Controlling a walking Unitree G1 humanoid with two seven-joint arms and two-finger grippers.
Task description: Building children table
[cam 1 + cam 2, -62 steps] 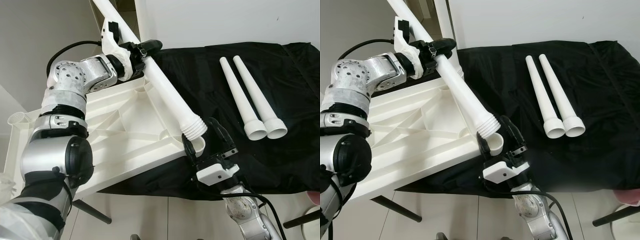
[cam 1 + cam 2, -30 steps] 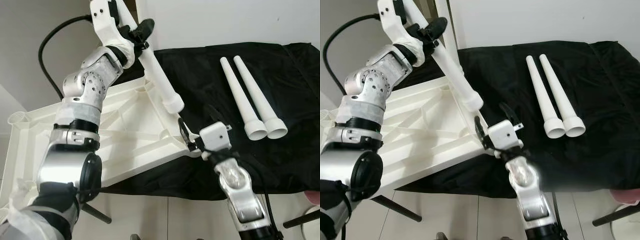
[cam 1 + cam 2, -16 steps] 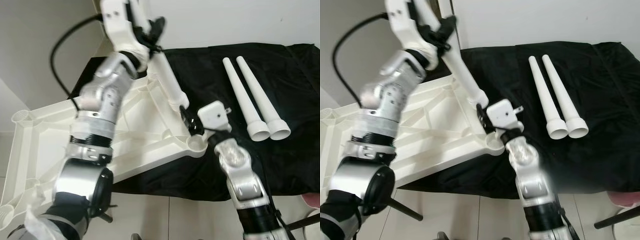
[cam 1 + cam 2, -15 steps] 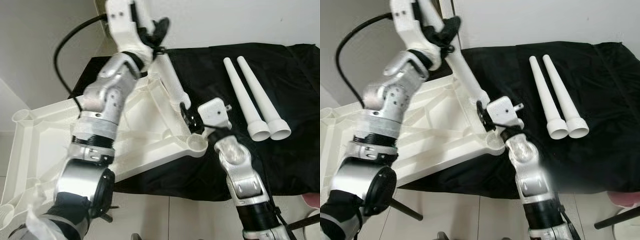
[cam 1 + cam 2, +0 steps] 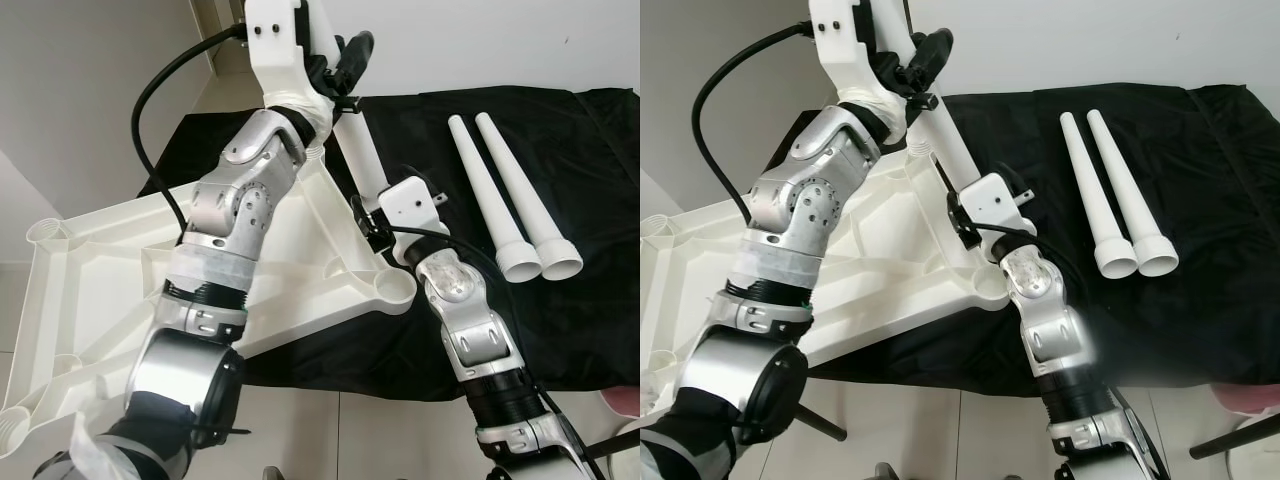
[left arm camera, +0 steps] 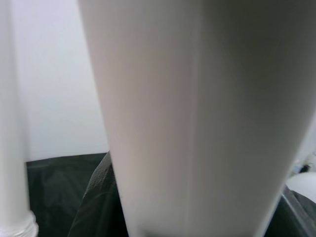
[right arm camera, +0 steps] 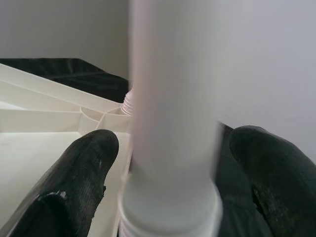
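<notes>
Both arms have climbed toward the top of the frame since two seconds ago, and the white leg [image 5: 366, 166] that then lay slanted low over the near corner socket [image 5: 397, 288] now stands steeper, its lower end by the right edge of the upturned white tabletop [image 5: 90, 270]. That tabletop lies ribbed side up across the left half of the frame, its near corner resting on the black cloth [image 5: 590, 300] that covers the worktop. The left hand [image 5: 345, 62], at the upper middle of the frame, is clenched on the upper part of the leg; the leg's top runs out of frame. The right hand [image 5: 362, 215], just right of centre, has a black finger [image 7: 81, 168] on either side of the leg's lower, ridged end in the right wrist view, set close to it, but contact cannot be made out, so whether it grips is unclear. Where the leg's end meets the tabletop is hidden behind the right wrist. In the left wrist view the leg is a blurred white mass, too close to read any detail. Two more white legs [image 5: 505, 195] lie side by side, touching, on the cloth at the upper right, wide ends toward the camera. No writing or label can be read anywhere.
</notes>
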